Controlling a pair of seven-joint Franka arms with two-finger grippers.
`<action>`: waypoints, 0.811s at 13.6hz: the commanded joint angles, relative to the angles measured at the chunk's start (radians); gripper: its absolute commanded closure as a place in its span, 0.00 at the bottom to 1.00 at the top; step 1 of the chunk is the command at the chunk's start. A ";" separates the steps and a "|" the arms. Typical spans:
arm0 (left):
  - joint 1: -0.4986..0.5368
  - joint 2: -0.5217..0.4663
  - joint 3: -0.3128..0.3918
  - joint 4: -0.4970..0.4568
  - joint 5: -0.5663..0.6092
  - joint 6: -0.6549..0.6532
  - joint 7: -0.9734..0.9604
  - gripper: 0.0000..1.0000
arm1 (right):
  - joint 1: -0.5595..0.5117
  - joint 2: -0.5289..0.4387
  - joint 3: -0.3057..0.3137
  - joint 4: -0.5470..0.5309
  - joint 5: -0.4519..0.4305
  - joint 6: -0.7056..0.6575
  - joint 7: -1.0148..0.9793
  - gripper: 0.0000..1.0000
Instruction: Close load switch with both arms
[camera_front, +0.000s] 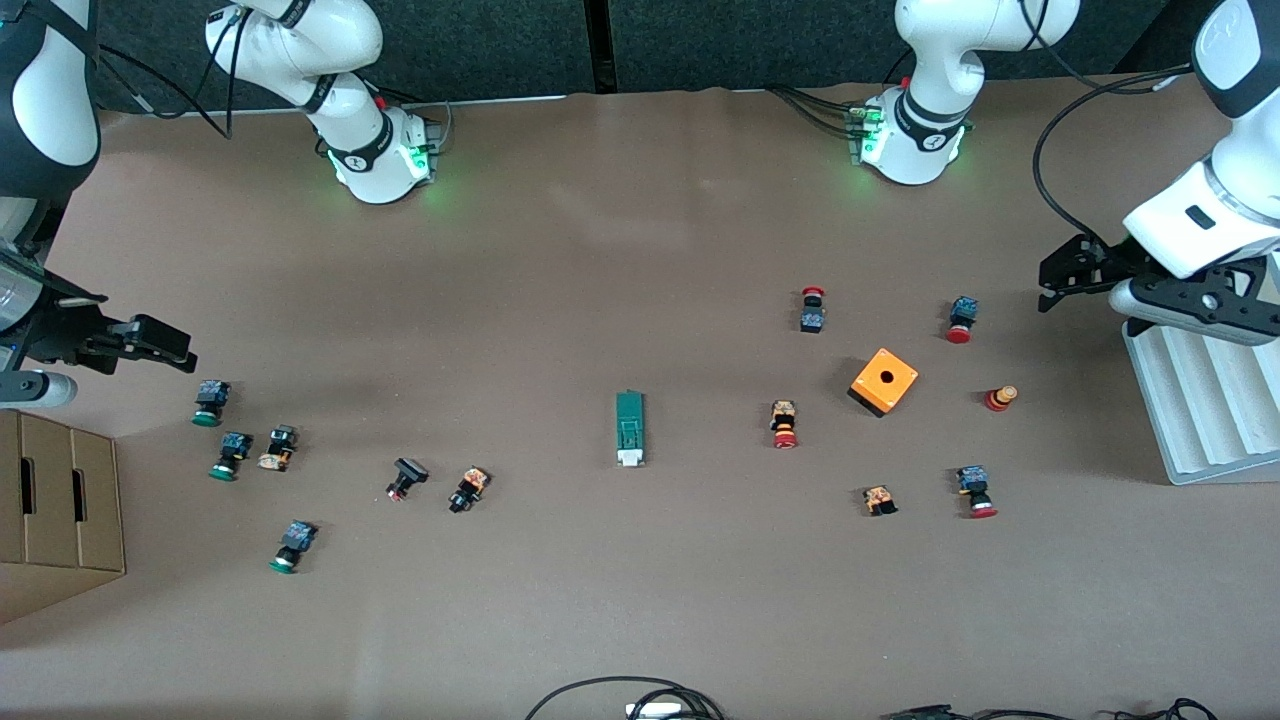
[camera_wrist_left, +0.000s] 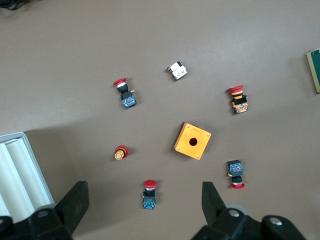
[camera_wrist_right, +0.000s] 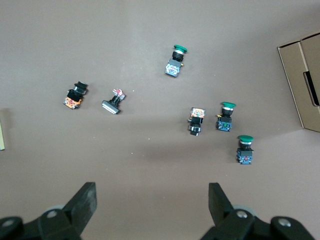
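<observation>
front / load switch: load switch (camera_front: 629, 428) lies flat near the tabletop's middle, white sliding end toward the front-camera edge, green body pointing toward the arms' bases.
front / left hand: left hand (camera_front: 1060, 272) up in the air at the left arm's end of the tabletop, over bare surface just beside the white ribbed tray (camera_front: 1200, 410); well apart from the switch, holding nothing.
front / right hand: right hand (camera_front: 165, 345) up in the air at the right arm's end, over the tabletop near the green-capped buttons (camera_front: 210, 402); well apart from the switch, holding nothing.
front / between: orange cube (camera_front: 883, 381) and red-capped buttons (camera_front: 784, 424) lie between switch and left hand.
left wrist / hand: fingers (camera_wrist_left: 75, 202) spread wide, empty; orange cube (camera_wrist_left: 192, 141) and red buttons (camera_wrist_left: 149, 194) below.
left wrist / switch: only a green edge (camera_wrist_left: 314, 70) shows at the frame border, well apart from the fingers.
right wrist / hand: fingers (camera_wrist_right: 85, 202) spread wide, empty; green-capped buttons (camera_wrist_right: 245, 149) and cardboard box (camera_wrist_right: 302, 80) below.
right wrist / switch: a pale sliver at the frame border; cannot tell if it is the switch.
</observation>
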 joint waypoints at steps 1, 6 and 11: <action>-0.019 0.010 0.013 0.036 0.021 -0.068 -0.045 0.00 | 0.000 0.000 -0.001 0.001 -0.010 0.010 -0.001 0.00; -0.004 0.011 -0.027 0.044 0.020 -0.081 -0.051 0.00 | 0.001 0.008 -0.001 0.001 -0.011 0.018 -0.004 0.00; -0.001 0.065 -0.031 0.134 0.018 -0.130 -0.045 0.00 | -0.002 0.006 -0.001 0.007 -0.014 0.018 -0.006 0.00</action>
